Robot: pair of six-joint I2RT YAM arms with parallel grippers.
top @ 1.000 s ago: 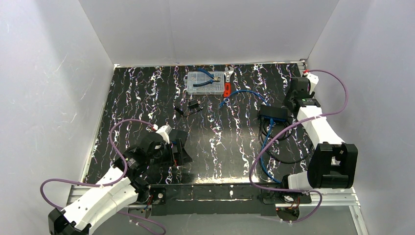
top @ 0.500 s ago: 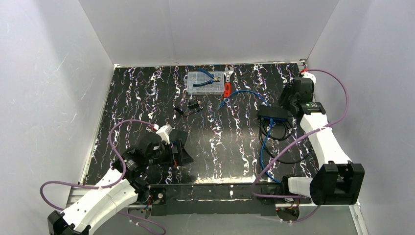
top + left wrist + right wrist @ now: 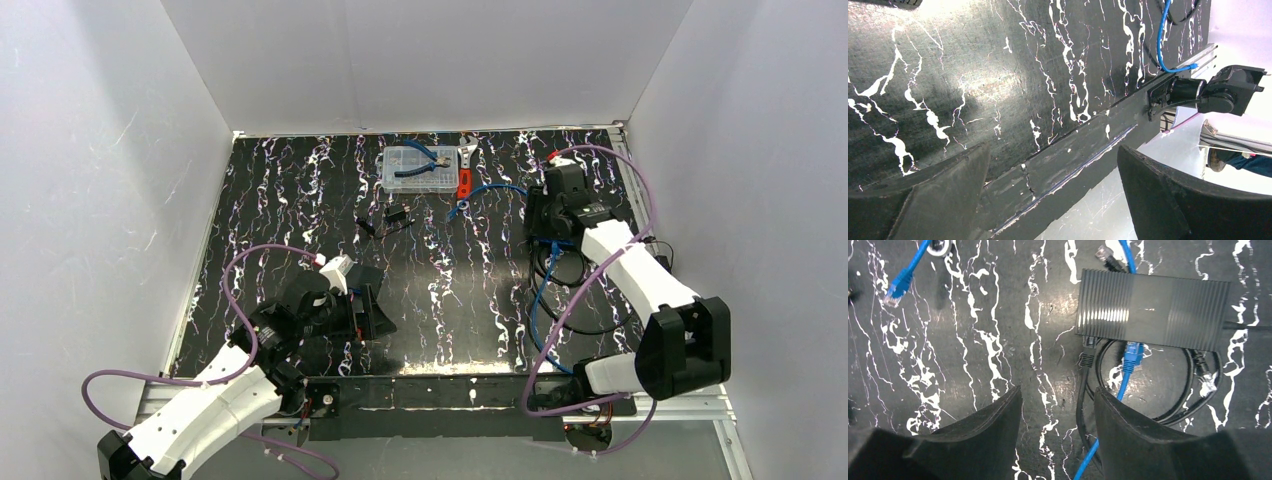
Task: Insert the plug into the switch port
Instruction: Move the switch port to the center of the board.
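fingers (image 3: 988, 440) of the right gripper (image 3: 1057, 395) stand apart low in the frame, holding nothing. switch box (image 3: 1153, 307) lies flat at upper right, with a second plug (image 3: 1133, 354) touching its lower edge. loose blue plug (image 3: 895, 292) sits upper left. it looks light and hard on a springy cable (image 3: 918, 257), so it is best pinched by its body. left gripper (image 3: 1053, 155) is spread and empty.

Lighting bright, diffuse, from overhead. The glossy table (image 3: 998, 100) shows broad white glare in the left wrist view. The fingers (image 3: 973, 440) nearest each wrist lens render soft; shadows are faint
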